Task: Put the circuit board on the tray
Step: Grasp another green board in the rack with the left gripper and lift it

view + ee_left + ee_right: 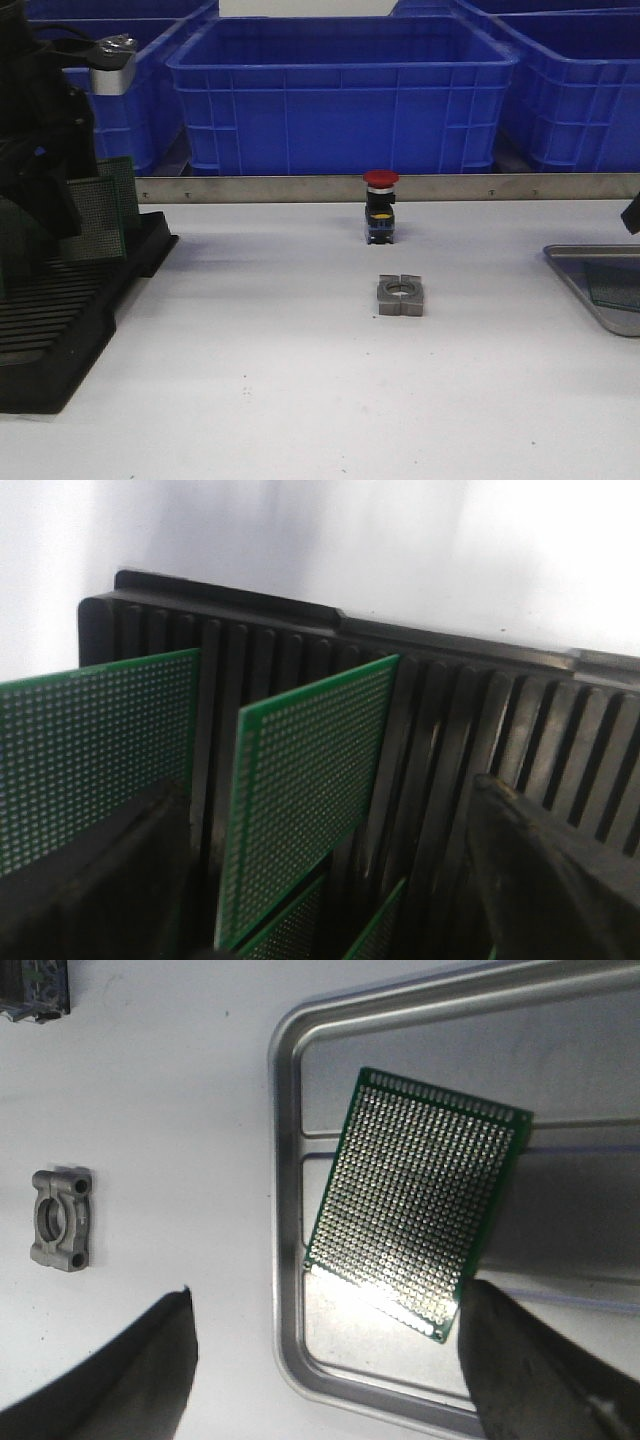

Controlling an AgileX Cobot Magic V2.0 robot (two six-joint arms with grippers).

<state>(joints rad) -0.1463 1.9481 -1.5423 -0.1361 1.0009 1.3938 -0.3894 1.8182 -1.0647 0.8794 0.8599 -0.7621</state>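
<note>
The black slotted plastic rack (420,710) at the table's left edge holds several green perforated circuit boards upright, and the left gripper (330,880) hangs over it with jaws spread wide around one standing green perforated board (300,800), gripping nothing, so I judge the pick step is in hand: lower, close on that board's edges, lift straight out. At the right, the flat silver-grey metal tray (290,1210) already holds one board (415,1200) lying flat, the right gripper (330,1370) open and empty above it.
</note>
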